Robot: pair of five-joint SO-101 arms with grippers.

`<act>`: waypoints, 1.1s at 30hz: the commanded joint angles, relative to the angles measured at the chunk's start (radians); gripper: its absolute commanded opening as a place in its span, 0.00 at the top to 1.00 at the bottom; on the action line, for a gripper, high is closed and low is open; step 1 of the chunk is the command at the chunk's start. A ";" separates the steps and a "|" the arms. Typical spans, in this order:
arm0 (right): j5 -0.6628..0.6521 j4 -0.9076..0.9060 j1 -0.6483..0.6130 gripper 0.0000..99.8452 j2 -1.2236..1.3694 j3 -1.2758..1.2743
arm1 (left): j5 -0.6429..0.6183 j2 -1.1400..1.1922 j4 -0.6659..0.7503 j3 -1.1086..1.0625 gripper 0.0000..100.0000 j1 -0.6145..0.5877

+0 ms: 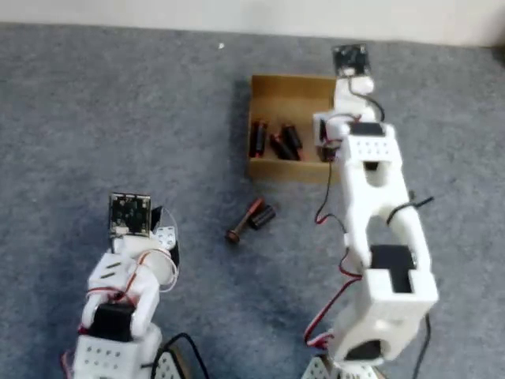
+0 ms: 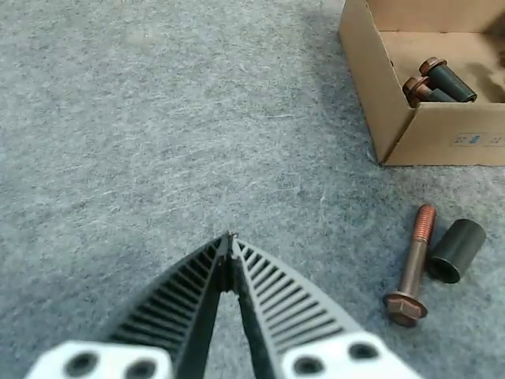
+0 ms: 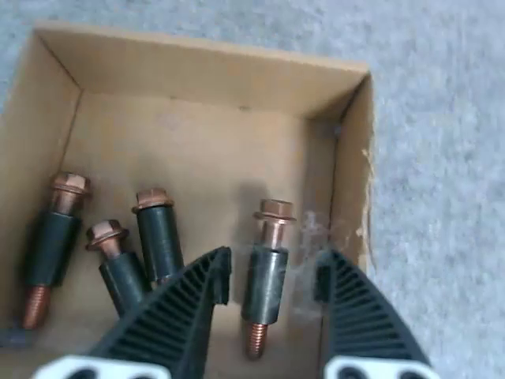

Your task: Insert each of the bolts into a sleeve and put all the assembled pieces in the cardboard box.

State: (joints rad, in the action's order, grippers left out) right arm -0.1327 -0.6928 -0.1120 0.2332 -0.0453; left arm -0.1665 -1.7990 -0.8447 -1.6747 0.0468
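Four assembled pieces [image 3: 158,237] lie in the cardboard box [image 1: 288,85] at the upper centre of the high view, three grouped toward its left and one toward its right; that last piece shows between the right jaws, which stand open above the box. One loose bolt [image 2: 412,264] and one loose sleeve [image 2: 456,250] lie side by side on the grey carpet [image 1: 118,95], just below the box near frame centre. Left jaws are closed on nothing at the lower left, well apart from both.

high: the right arm [image 1: 371,178] hides one side of the cardboard box [image 1: 288,93] from us | left wrist: we see the box cut off
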 commanded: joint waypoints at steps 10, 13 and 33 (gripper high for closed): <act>0.025 -0.216 -0.051 0.83 -0.140 0.056 | 0.011 -0.005 0.012 -0.022 0.99 -0.016; 0.026 -0.292 -0.090 0.83 -0.208 0.027 | 0.011 -0.005 0.012 -0.022 0.99 -0.016; 0.488 -0.414 -0.429 0.83 -0.424 -0.326 | 0.011 -0.005 0.011 -0.022 0.99 -0.016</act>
State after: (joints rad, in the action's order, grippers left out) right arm 0.2816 -1.1040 -0.4833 -0.2010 -0.3644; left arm -0.1665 -1.7990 -0.8431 -1.6747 0.0468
